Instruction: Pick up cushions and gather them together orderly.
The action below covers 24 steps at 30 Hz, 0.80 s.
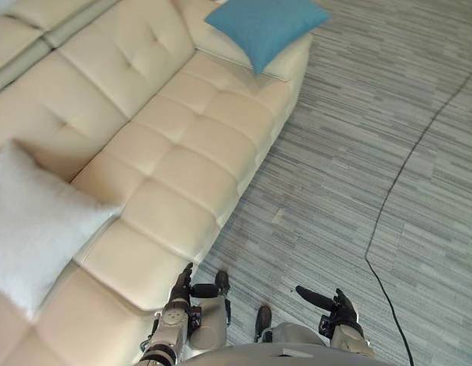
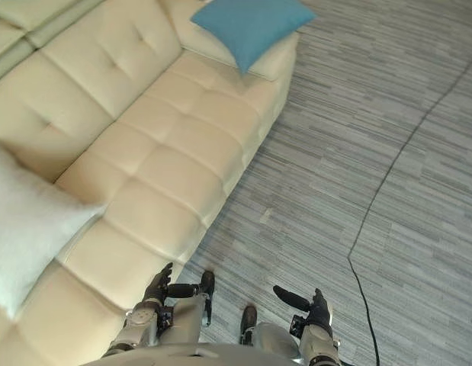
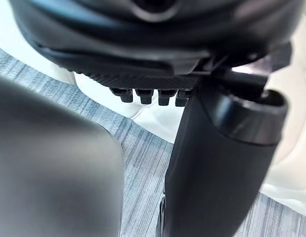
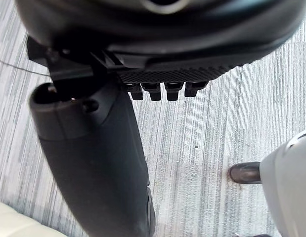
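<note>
With left hand (image 1: pixel 181 290) and right hand (image 1: pixel 341 309) spread and empty, no pick-up has begun; reaching for the white cushion (image 1: pixel 30 221) seems next.

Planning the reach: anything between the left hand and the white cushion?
Nothing visible. The left hand hangs open by the front edge of the sofa; only bare seat lies between it and the white cushion.
</note>
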Tool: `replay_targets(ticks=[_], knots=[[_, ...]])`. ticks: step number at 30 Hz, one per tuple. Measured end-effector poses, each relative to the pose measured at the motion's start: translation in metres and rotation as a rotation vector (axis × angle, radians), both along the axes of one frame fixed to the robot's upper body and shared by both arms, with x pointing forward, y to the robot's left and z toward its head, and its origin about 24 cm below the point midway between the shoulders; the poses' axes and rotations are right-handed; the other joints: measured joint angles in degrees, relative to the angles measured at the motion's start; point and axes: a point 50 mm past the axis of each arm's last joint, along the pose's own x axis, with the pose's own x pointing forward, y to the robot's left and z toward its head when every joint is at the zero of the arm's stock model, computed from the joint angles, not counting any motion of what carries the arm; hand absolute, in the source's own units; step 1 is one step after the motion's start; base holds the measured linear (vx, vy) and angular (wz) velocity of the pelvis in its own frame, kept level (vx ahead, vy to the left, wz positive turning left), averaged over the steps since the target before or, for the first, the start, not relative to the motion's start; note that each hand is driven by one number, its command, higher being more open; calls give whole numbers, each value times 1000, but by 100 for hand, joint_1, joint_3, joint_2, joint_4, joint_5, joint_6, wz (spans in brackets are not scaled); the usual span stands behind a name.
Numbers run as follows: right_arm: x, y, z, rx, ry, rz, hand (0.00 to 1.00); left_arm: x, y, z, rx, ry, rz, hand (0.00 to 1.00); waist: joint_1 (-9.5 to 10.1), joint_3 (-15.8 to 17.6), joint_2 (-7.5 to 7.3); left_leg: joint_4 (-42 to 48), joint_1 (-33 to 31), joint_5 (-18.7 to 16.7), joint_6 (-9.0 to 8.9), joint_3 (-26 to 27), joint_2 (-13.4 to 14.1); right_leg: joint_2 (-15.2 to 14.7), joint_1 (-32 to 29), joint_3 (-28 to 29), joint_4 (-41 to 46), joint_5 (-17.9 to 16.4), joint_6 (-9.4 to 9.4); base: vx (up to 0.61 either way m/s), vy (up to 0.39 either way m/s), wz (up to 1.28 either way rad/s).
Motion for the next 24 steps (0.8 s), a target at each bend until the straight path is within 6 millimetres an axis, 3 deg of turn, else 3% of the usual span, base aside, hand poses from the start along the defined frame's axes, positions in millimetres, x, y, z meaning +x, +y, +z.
replay_targets(ticks=[1, 3, 4, 6, 7, 8, 10, 12, 13, 14, 15, 16, 17, 19, 21, 23, 24], knots=[[-1, 0, 0, 0, 1, 0, 100, 0, 0, 0, -1, 0, -1, 100, -4, -4, -21, 78, 4, -42, 29, 41, -8, -30, -13, 29, 61, -56, 22, 543, 102, -75], [-4, 2, -1, 8, 8, 5, 100, -1, 0, -1, -4, 8, 3, 100, -3, -81, -155, 401, 224, -470, 171, 394, -136, -337, -93, 296, 775, -492, 486, 404, 84, -58], [-4, 2, -1, 8, 7, 5, 100, -1, -1, -1, -7, 10, 3, 100, -6, -99, -172, 413, 325, -547, 209, 497, -177, -422, -190, 341, 1112, -550, 587, 434, 100, -55], [-2, 4, 0, 3, -3, 27, 100, -3, -1, -2, -4, 15, -5, 100, -22, -130, -165, 427, 688, -861, 316, 660, -219, -671, -604, 102, 2482, -521, 770, 433, 100, -52], [1, 6, 0, 9, -8, 43, 100, -5, -3, -3, -1, 22, -15, 100, -48, -137, -154, 391, 957, -1078, 306, 664, -186, -942, -983, -280, 3487, -402, 1008, 433, 54, -39], [2, 7, 0, 13, -11, 53, 100, -6, -4, -3, 5, 29, -31, 100, -79, -141, -164, 384, 1149, -1236, 285, 666, -175, -1193, -1131, -622, 3999, -470, 891, 428, 29, -33], [11, 7, 4, -4, -39, 77, 100, -9, 1, -5, 19, 43, -18, 100, -166, -120, -110, 237, 1762, -1466, 212, 810, 105, -1576, -1535, -1316, 4283, -783, 437, 411, -47, -31], [15, 8, 6, -11, -45, 95, 100, -13, 6, -6, 34, 58, -12, 100, -205, -121, -106, 71, 2058, -1467, 210, 936, 274, -1579, -1715, -1546, 3720, -784, 430, 455, -147, -35], [19, 10, 6, -11, -49, 111, 100, -17, 10, -7, 45, 68, -9, 100, -237, -136, -133, -36, 2247, -1489, 154, 1023, 366, -1569, -1843, -1709, 3027, -643, 443, 514, -209, -42], [18, 12, 5, -10, -39, 127, 100, -21, 14, -8, 55, 81, -8, 100, -269, -173, -242, -108, 2419, -1556, 10, 1130, 349, -1514, -1920, -1765, 1999, -106, 406, 471, -206, -50], [18, 7, 4, -23, -26, 140, 100, -25, 12, -12, 50, 110, -6, 100, -252, -206, -120, -117, 2544, -1670, -169, 1143, 527, -1277, -1824, -1771, 1862, 301, -131, 398, -174, -55], [21, 7, 5, -25, -27, 146, 100, -25, 9, -12, 42, 112, -11, 100, -238, -192, -60, -102, 2515, -1647, -177, 1097, 586, -1142, -1810, -1709, 1768, 303, -151, 501, -235, -58], [26, 3, 7, -37, -32, 148, 100, -22, 3, -12, 27, 106, -25, 100, -282, -163, -41, -194, 2440, -1649, -198, 952, 474, -1084, -1842, -1596, 1762, 247, -238, 392, -207, -52], [16, -6, 3, -47, 11, 132, 100, -21, -6, -13, 5, 112, -46, 100, -296, -160, 55, -80, 2423, -1361, -157, 875, 415, -920, -1596, -1554, 1710, 79, -279, 270, -152, -29], [-2, -9, -3, -42, 59, 109, 100, -19, -7, -12, -1, 101, -47, 100, -302, -134, 108, 1563, 1964, -1199, -278, 451, 667, -727, -963, -1683, 1368, -123, -218, 265, -188, 16], [-9, -10, -4, -43, 70, 103, 100, -15, -6, -10, 2, 81, -49, 100, -283, -50, 202, 3785, 998, -735, -159, 89, 941, -510, -375, -1765, 1030, -201, -283, 254, -157, 10], [-8, -10, -4, -44, 66, 102, 100, -12, -4, -8, 7, 67, -52, 100, -266, 9, 198, 4341, 597, -960, -115, 105, 972, -473, -109, -1769, 907, -266, -289, 260, -105, 5]])
